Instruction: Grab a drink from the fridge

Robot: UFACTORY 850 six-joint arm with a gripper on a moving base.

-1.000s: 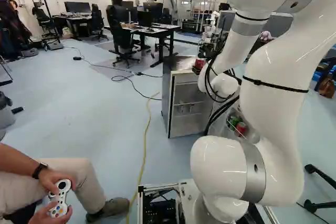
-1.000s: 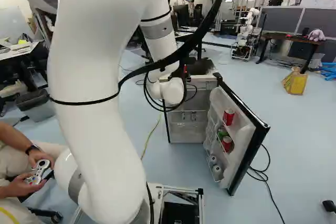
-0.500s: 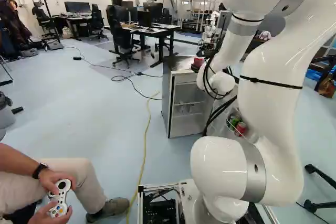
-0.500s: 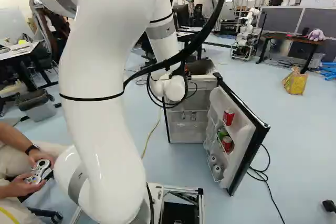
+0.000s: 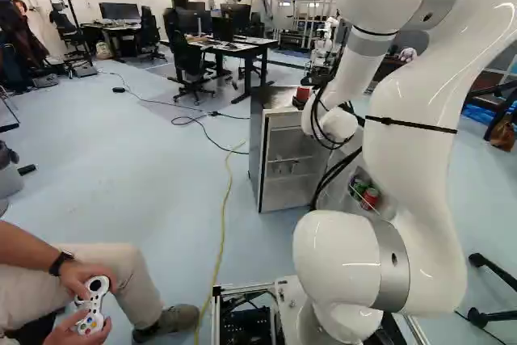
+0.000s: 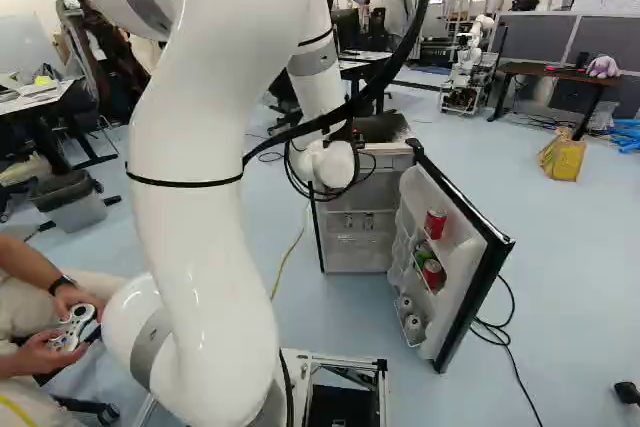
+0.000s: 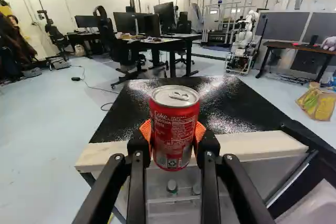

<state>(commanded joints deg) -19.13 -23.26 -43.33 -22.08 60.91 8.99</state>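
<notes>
Jaws clamped on can (image 7: pixel 174 135), which the arm (image 6: pixel 200 207) has just nudged toward twelve o'clock, over fridge (image 7: pixel 231 111) front edge; grab looks done.

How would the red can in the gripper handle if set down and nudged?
The red can looks like smooth metal, so it may slide or dent. Being taller than wide, it could tip, and its round side would probably let it roll.
</notes>
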